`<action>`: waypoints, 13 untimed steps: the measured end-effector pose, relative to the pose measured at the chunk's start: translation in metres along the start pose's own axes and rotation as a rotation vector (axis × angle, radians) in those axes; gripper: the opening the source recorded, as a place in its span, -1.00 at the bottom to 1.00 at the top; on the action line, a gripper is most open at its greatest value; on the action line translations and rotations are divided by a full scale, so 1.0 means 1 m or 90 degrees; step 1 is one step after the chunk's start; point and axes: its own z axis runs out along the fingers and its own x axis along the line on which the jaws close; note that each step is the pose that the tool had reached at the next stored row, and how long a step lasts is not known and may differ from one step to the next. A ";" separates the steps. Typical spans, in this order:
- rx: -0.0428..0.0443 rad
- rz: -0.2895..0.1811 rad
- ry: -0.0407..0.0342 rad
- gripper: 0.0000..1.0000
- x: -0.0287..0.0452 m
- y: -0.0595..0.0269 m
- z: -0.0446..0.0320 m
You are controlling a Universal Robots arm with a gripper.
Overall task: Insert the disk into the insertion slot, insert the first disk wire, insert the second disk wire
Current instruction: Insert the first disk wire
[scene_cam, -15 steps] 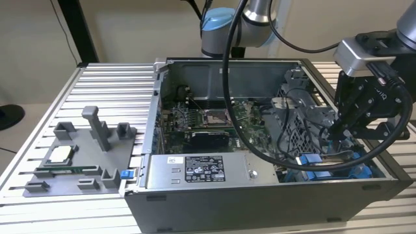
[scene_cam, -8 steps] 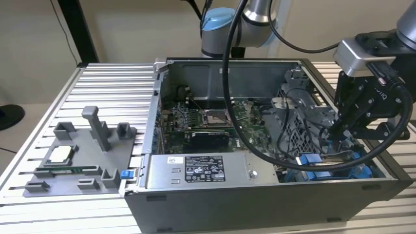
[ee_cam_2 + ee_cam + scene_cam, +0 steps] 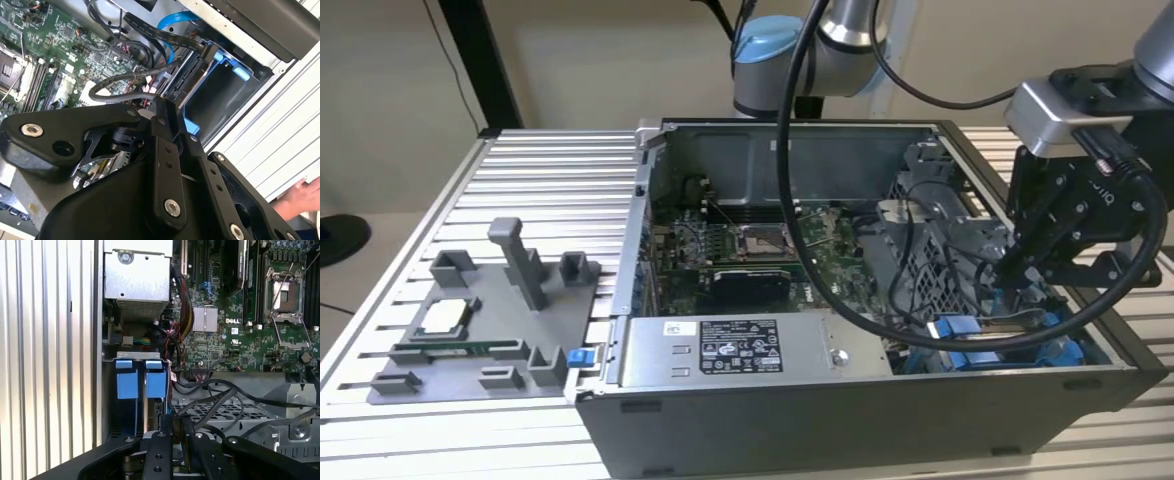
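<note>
The disk (image 3: 182, 82) stands on edge in the insertion slot (image 3: 235, 70), at the near corner of the computer case (image 3: 854, 420) on the exterior view's right. Its connector end has a black cable's plug on it and faces the gripper (image 3: 161, 106). The gripper's tip hangs just beside that end, almost touching it. The gripper is closed; whether it has hold of anything cannot be told. In the first wrist view the disk (image 3: 156, 412) shows as a thin edge straight ahead of the gripper (image 3: 173, 426). Its long axis therefore seems to run on into the slot, in line with the arm's reach. A flat black wire (image 3: 150, 31) runs to the connector end, though whether it is fully seated there cannot be told. Just beside the slot sits the perforated cage (image 3: 235, 412), draped with dark cables. Beyond these lie the motherboard (image 3: 235, 335) and the power-supply box (image 3: 135, 282). Outside the case, a person's hand (image 3: 300, 197) is over the slatted bench (image 3: 534, 170).
</note>
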 end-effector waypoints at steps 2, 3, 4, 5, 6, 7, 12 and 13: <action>0.0000 0.000 0.0023 -1.00 -0.0001 0.0000 0.0003; 0.0000 0.000 0.0040 -1.00 0.0001 0.0000 0.0006; 0.0001 0.000 0.0054 -1.00 0.0002 0.0000 0.0012; 0.0002 0.000 0.0066 -1.00 0.0003 -0.0001 0.0018; 0.0007 0.000 0.0075 -1.00 0.0003 -0.0002 0.0028; 0.0017 0.000 0.0086 -1.00 0.0005 -0.0001 0.0039; 0.0100 -0.001 0.0112 -1.00 0.0014 -0.0005 0.0099; 0.0115 -0.001 0.0112 -1.00 0.0015 -0.0010 0.0110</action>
